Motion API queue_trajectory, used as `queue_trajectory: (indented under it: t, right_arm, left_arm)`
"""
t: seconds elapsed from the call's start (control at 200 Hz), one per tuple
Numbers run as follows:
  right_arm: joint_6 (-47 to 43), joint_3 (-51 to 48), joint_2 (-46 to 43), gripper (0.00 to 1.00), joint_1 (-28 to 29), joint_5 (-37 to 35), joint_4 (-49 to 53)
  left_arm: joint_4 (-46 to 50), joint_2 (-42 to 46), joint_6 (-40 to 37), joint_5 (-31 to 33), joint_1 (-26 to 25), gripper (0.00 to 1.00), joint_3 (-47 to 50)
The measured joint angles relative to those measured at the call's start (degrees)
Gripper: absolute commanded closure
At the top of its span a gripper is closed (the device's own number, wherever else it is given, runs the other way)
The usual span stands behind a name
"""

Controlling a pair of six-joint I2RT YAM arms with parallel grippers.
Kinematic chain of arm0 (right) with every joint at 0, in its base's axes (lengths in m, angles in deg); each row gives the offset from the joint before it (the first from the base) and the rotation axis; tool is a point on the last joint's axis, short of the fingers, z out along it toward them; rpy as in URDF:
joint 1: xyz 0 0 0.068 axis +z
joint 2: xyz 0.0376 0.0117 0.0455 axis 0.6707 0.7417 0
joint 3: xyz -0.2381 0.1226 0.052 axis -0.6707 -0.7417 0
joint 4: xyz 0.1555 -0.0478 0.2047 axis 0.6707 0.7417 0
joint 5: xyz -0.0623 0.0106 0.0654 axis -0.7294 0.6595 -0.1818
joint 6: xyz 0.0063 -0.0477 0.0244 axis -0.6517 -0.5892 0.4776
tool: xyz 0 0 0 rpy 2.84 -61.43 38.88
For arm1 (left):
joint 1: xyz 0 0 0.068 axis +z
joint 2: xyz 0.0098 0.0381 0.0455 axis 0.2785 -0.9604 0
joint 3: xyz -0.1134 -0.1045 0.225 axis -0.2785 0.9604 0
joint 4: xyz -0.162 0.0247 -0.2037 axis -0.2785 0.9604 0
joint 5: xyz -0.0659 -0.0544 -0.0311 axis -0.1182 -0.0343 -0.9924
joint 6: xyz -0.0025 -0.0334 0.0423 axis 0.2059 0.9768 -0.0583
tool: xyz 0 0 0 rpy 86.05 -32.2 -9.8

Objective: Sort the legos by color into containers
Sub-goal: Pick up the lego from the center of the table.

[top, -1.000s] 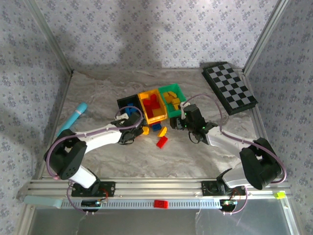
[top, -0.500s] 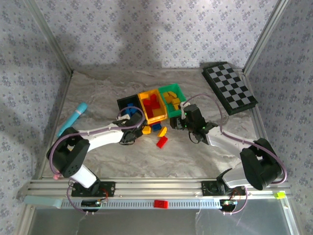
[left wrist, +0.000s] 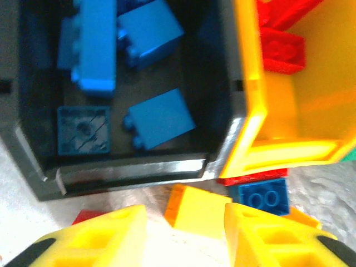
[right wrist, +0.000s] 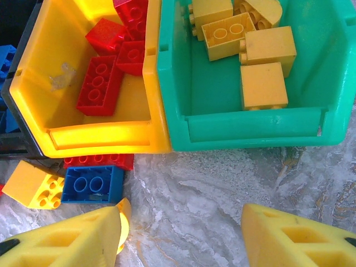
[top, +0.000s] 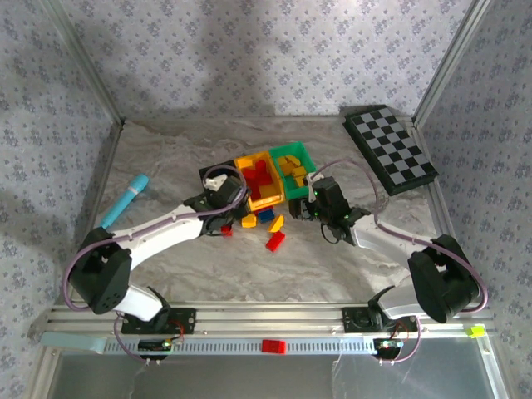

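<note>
Three containers stand side by side: a black bin (left wrist: 128, 169) with blue legos (left wrist: 94, 44), a yellow bin (right wrist: 100, 136) with red legos (right wrist: 100, 86), and a green bin (right wrist: 250, 128) with yellow legos (right wrist: 261, 83). On the table before them lie a yellow-orange brick (left wrist: 206, 211), a blue brick (right wrist: 92, 183) and a red brick (right wrist: 97, 161). My left gripper (left wrist: 185, 233) hovers at the black bin's near wall, jaws narrowly open, empty. The yellow-orange brick shows beyond its fingers. My right gripper (right wrist: 181, 233) is open over bare table before the green bin.
More loose legos lie nearer the arms: a yellow one (top: 276, 223), a red one (top: 274, 241) and a small red one (top: 226, 230). A cyan marker (top: 125, 202) lies at the left. A checkerboard (top: 391, 150) sits at the back right.
My left gripper has narrowed its jaws and shifted toward the black bin, uncovering the small red brick. The right arm has not moved.
</note>
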State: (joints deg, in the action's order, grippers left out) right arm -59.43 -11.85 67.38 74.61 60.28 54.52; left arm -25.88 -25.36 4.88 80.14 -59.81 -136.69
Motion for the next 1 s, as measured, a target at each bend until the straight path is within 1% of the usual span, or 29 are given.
queue_trajectory:
  t: [0.125, 0.145, 0.185, 0.205, 0.225, 0.365, 0.51, 0.71, 0.8, 0.88, 0.94, 0.97, 1.0]
  right_arm:
    - [0.00, 0.00, 0.00, 0.39, 0.00, 0.00, 0.00]
    - [0.02, 0.00, 0.00, 0.39, 0.00, 0.00, 0.00]
    - [0.02, 0.00, 0.00, 0.39, 0.00, 0.00, 0.00]
    - [0.00, 0.00, 0.00, 0.39, 0.00, 0.00, 0.00]
    - [0.00, 0.00, 0.00, 0.39, 0.00, 0.00, 0.00]
    - [0.02, 0.00, 0.00, 0.39, 0.00, 0.02, 0.00]
    - [0.00, 0.00, 0.00, 0.39, 0.00, 0.00, 0.00]
    - [0.02, 0.00, 0.00, 0.39, 0.00, 0.00, 0.00]
    - [0.00, 0.00, 0.00, 0.39, 0.00, 0.00, 0.00]
    - [0.00, 0.00, 0.00, 0.39, 0.00, 0.00, 0.00]
    - [0.00, 0.00, 0.00, 0.39, 0.00, 0.00, 0.00]
    - [0.00, 0.00, 0.00, 0.39, 0.00, 0.00, 0.02]
    - [0.00, 0.00, 0.00, 0.39, 0.00, -0.02, 0.02]
  left_arm:
    - [2.58, -0.92, -1.70, 0.11, 0.00, 0.45, -1.86]
    - [3.39, -0.94, -2.03, 0.11, 0.00, 0.42, -1.86]
    - [5.07, -1.03, -2.49, 0.17, 0.00, 0.41, -1.84]
    - [5.92, -1.03, -2.80, 0.24, 0.00, 0.37, -1.79]
    - [6.62, -1.03, -2.91, 0.35, 0.00, 0.36, -1.73]
    - [10.08, -1.01, -4.57, 0.42, 0.02, 0.35, 0.13]
    - [12.04, -1.11, -6.05, -1.75, 0.66, 0.37, 3.02]
    - [10.99, -4.09, -8.94, -5.90, 3.93, 0.42, 3.37]
    - [10.69, -6.75, -11.02, -7.23, 5.27, 0.50, 2.91]
    - [10.64, -9.01, -12.00, -7.98, 5.40, 0.66, 1.64]
    - [10.64, -9.86, -13.20, -8.57, 5.40, 0.80, 0.52]
    - [10.40, -9.88, -13.66, -8.85, 5.40, 0.86, 0.24]
    - [10.34, -9.88, -14.01, -8.96, 5.40, 0.89, -0.07]
